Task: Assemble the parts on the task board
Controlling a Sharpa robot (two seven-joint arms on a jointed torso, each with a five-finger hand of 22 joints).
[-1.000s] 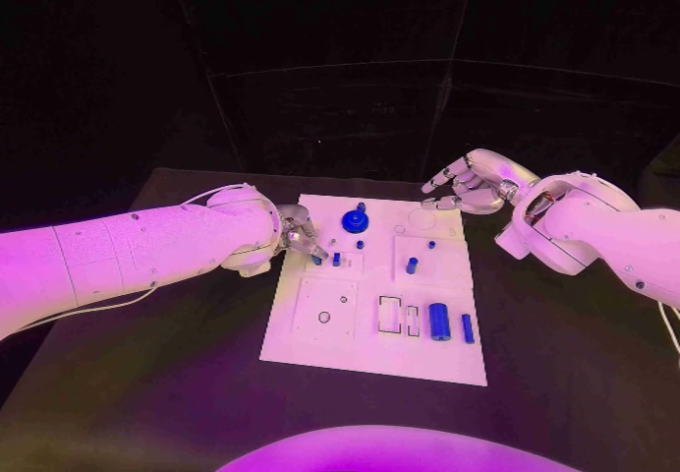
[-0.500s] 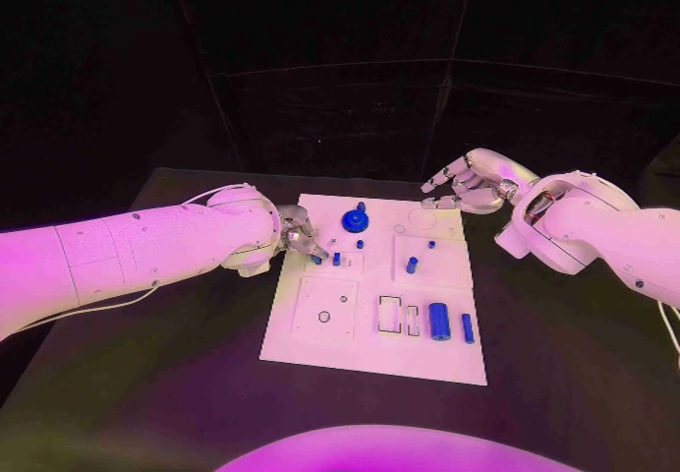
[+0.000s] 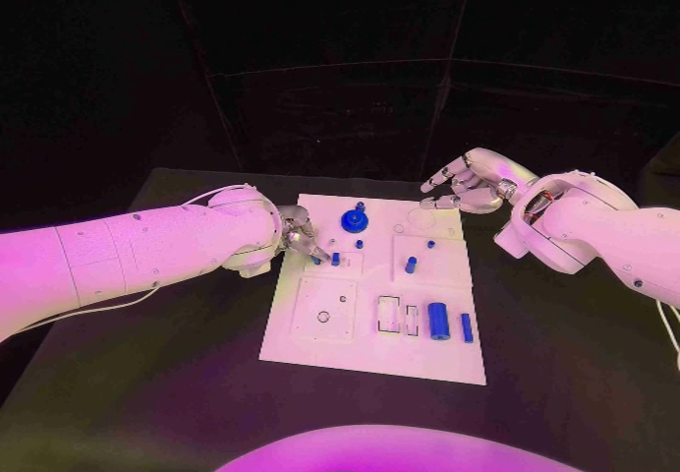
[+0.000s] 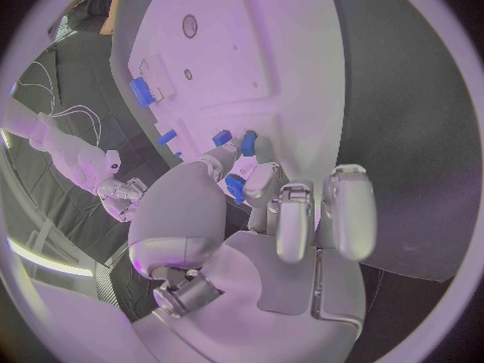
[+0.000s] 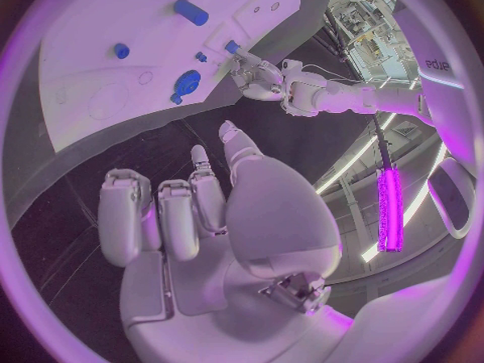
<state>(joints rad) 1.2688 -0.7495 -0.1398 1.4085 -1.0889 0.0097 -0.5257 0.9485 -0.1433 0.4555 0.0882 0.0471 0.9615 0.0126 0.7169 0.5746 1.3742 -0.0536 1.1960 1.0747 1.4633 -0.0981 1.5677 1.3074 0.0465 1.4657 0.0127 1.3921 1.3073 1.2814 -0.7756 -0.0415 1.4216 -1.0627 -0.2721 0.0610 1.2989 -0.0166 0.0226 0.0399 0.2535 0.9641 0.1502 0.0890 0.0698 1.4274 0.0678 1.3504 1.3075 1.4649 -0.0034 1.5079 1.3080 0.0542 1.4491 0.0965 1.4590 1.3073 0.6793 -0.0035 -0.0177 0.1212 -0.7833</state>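
Note:
The white task board (image 3: 340, 334) lies mid-table. My left hand (image 3: 301, 239) reaches over its left edge; in the left wrist view its thumb and a finger pinch a small blue part (image 4: 234, 187) just above the board (image 4: 293, 48), beside a standing blue peg (image 4: 248, 143). That peg (image 3: 336, 259) stands right next to the fingertips. A blue round knob (image 3: 355, 220) sits at the far end, a blue peg (image 3: 411, 265) stands in the middle, and a blue cylinder (image 3: 439, 320) and a slim blue bar (image 3: 467, 327) lie near the right edge. My right hand (image 3: 465, 187) hovers over the far right corner, fingers apart, holding nothing.
The black table (image 3: 156, 393) surrounds the board, with bare room at the front and on both sides. Open slots (image 3: 390, 315) lie beside the blue cylinder. In the right wrist view the knob (image 5: 186, 82) and my left hand (image 5: 264, 77) lie beyond the right hand's fingers.
My left hand's fingers have edged slightly further over the board toward the standing peg. The right hand has stayed where it was.

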